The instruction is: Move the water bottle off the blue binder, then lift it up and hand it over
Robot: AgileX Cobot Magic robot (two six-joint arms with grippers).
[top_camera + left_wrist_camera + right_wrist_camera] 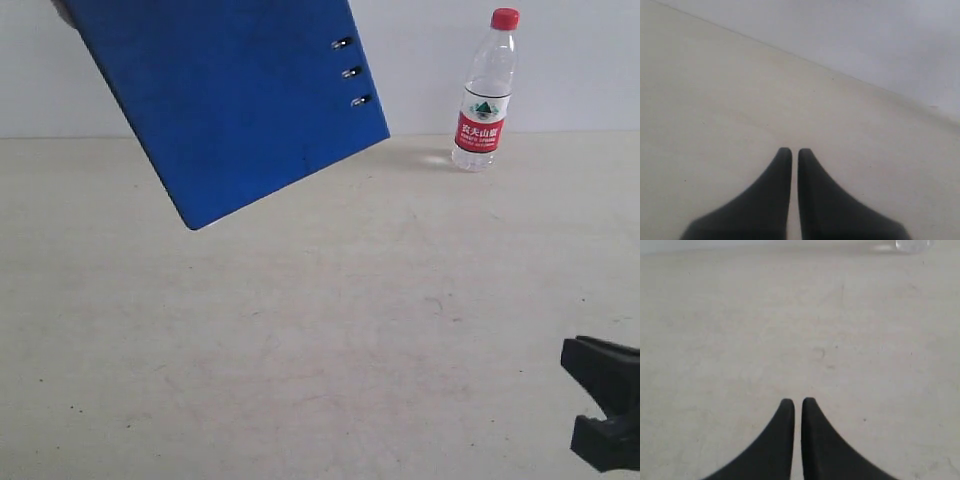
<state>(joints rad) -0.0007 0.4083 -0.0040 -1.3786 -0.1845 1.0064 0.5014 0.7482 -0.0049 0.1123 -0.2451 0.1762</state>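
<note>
In the exterior view the water bottle [487, 95] stands upright on the desk [300, 350] at about 1 o'clock, and it is off the blue binder [235, 100]. The binder is up in the air at 11 o'clock, tilted, well apart from the bottle. What holds it is cut off by the frame edge. The right gripper [590, 405] is low at 4 o'clock, far from both.

In the left wrist view the left gripper [794, 150] has its jaws almost together with nothing between them, over bare desk.

In the right wrist view the jaws are also nearly closed and empty. Only the clear base of the bottle [912, 244] shows, far ahead of them.

I judge the binder to be stiff, flat and rather light, with a smooth cover that may slip. The best hold is on one edge, with the jaws across its thickness. The bottle looks thin-walled and would give if squeezed, so the labelled middle is the safer place.
</note>
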